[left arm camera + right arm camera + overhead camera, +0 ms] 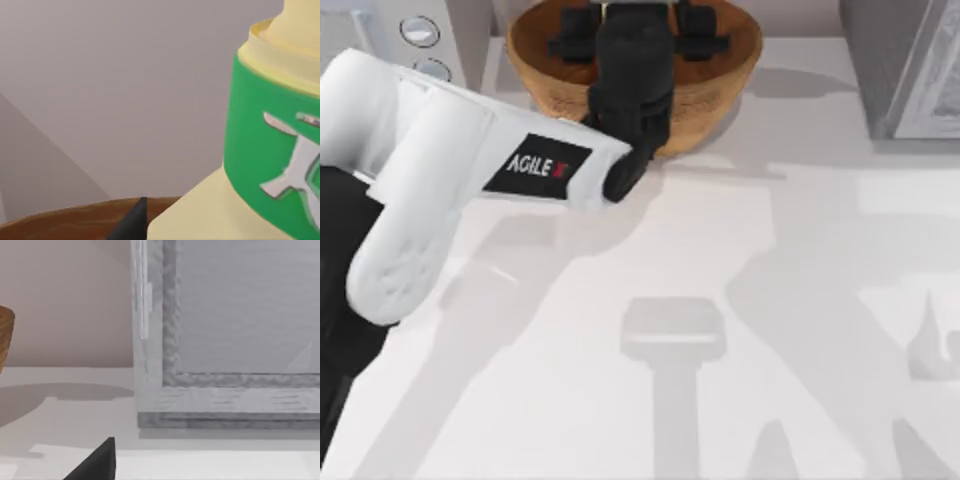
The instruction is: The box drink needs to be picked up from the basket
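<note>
At the far left of the top view, a grey appliance with round knobs (418, 30) sits at the back corner of the worktop (740, 300). Just right of it the left arm (440, 170) reaches from the left edge, its white forearm slanting toward the back and its black wrist bending over the near rim of the basket (720, 85). The left tool (638, 35) is down inside the bowl, pointing away from the front edge. From above its body covers the fingers, so I cannot tell whether they are spread or closed.

The left wrist view looks along one dark fingertip (131, 222) over the brown basket rim (60, 220). The drink (270, 150) stands very close in front of it, inside the basket: a pale-yellow body with a green band bearing a whitish mark.

At the right rear corner of the worktop stands a grey framed box (905, 65). The right wrist view faces it, with one dark fingertip (97, 462) of the right tool at the frame's lower edge; how that tool stands I cannot tell.
</note>
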